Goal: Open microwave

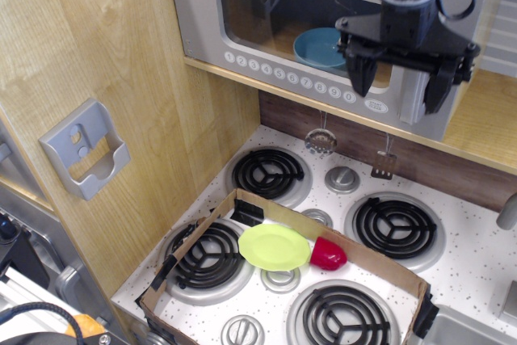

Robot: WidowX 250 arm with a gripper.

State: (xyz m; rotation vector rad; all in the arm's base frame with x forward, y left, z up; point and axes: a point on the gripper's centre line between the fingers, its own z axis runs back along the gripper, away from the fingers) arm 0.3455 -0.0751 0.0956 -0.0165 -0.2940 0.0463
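The black gripper [401, 86] hung wide open, empty, before the large grey plastic microwave's [242, 14] silver handle [414, 94].

The arm is pretty much all black. The gripper [401, 86] has a wide flat black crossbar with two chunky black fingers [361, 77] tapering toward the tips. Above the bar there's a light grey or silver ring around the wrist, then a bulkier black housing. A black cable loops off the right side up near the top.
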